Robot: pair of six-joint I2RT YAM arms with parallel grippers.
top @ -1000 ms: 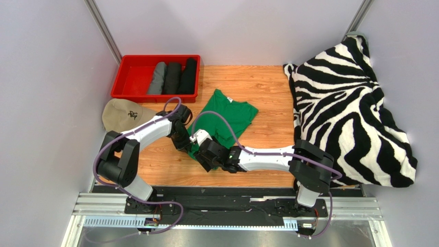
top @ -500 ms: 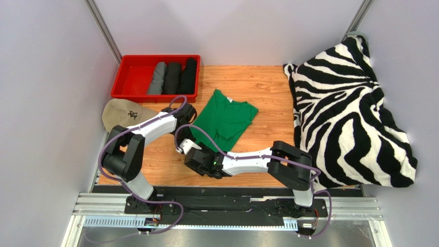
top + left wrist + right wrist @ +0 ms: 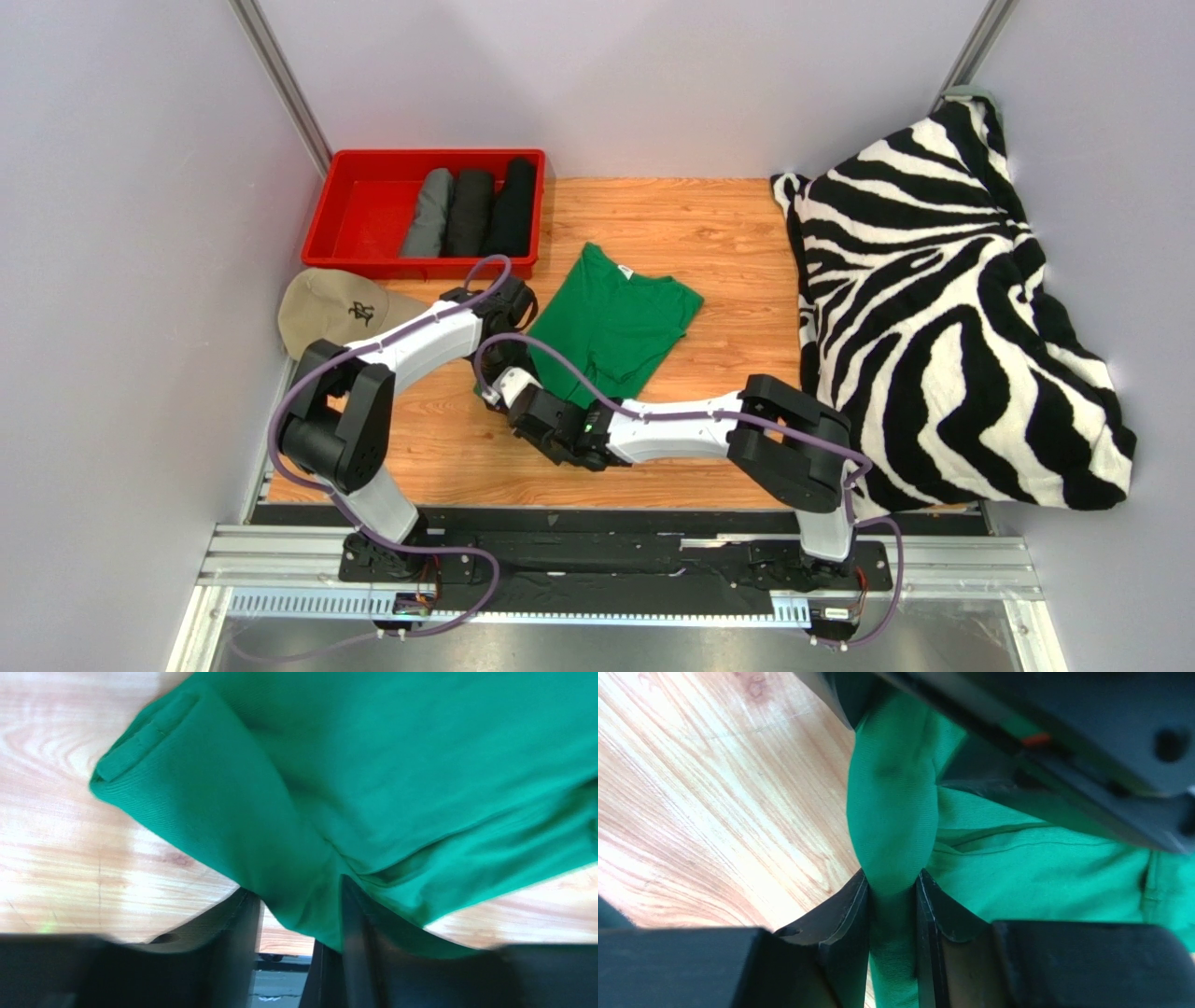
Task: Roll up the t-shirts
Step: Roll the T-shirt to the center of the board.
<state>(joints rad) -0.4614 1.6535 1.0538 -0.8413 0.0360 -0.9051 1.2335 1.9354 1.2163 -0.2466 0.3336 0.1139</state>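
- A beige cap [image 3: 330, 311] lies on the wooden table [image 3: 701, 210], well to the left of the green t-shirt [image 3: 624, 315].
- A red tray [image 3: 362, 224] sits beyond the green t-shirt and to its left. Three rolled shirts [image 3: 470, 210], one dark grey and two black, lie side by side at the tray's right end.
- The left gripper [image 3: 298, 913] is at the green t-shirt's left edge, its fingers part open around the fabric's edge.
- The right gripper [image 3: 892, 889] is at the green t-shirt's near left corner, fingers clamped on a bunched ridge of cloth.
- The green t-shirt lies spread mid-table, its near left part gathered.
- A zebra-striped blanket [image 3: 954, 308] is heaped to the right of the green t-shirt, not touching it.
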